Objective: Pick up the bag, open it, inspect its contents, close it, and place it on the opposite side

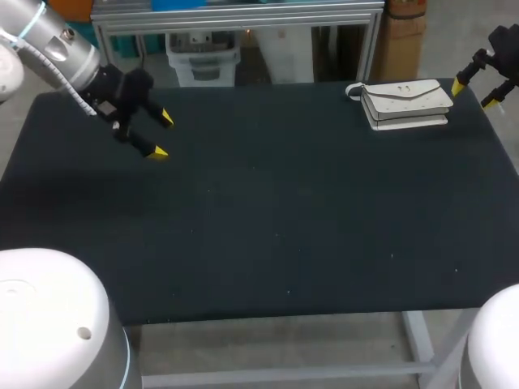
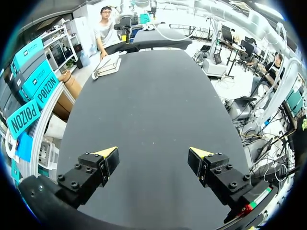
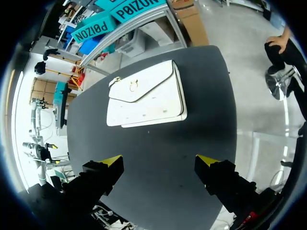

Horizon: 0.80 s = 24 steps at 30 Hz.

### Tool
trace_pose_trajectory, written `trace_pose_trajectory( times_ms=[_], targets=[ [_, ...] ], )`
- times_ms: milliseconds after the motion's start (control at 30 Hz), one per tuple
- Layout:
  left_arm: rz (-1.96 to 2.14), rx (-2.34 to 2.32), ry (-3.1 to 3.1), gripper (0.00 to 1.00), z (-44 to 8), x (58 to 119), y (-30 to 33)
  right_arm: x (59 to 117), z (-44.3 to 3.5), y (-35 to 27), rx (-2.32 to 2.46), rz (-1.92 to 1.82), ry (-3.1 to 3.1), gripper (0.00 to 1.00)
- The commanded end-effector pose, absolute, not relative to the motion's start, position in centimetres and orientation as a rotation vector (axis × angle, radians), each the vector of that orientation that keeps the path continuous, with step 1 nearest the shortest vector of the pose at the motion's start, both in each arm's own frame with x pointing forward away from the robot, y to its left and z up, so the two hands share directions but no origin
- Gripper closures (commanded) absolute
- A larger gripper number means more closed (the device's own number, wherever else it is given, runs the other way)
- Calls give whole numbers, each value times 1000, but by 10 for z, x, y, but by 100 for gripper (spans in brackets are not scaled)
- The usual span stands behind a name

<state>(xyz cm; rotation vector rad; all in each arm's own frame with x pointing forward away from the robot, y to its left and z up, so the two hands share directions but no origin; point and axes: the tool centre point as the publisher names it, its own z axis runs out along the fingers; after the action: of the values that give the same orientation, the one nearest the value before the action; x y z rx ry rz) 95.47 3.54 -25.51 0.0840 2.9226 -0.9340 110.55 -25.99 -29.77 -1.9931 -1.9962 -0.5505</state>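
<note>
A white flap bag (image 1: 406, 104) lies flat at the far right corner of the black table (image 1: 268, 211), its flap closed. In the right wrist view the bag (image 3: 146, 94) lies ahead of my right gripper (image 3: 159, 161), which hangs open above the table with nothing between its fingers. In the head view that right gripper (image 1: 473, 92) is just right of the bag, at the table's right edge. My left gripper (image 1: 161, 134) hovers open over the far left of the table. From the left wrist, the bag (image 2: 107, 65) shows small, far ahead of the open left gripper (image 2: 154, 154).
Apart from the bag, only the bare black mat shows, with wide free room across its middle and front. A metal frame (image 1: 243, 20) runs along the table's far edge.
</note>
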Motion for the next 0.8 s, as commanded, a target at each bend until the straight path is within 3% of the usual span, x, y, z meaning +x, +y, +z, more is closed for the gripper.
trace_pose_trajectory(
  times_ms=[33, 800],
  targets=[
    [-929, 88, 2920, 0, -257, 956, 34, 1103, -298, -259, -1997, -555, -1997, 0],
    [-1025, 45, 2903, 0, -275, 964, 26, 1155, -337, -272, -1973, -755, -2111, 0]
  ],
)
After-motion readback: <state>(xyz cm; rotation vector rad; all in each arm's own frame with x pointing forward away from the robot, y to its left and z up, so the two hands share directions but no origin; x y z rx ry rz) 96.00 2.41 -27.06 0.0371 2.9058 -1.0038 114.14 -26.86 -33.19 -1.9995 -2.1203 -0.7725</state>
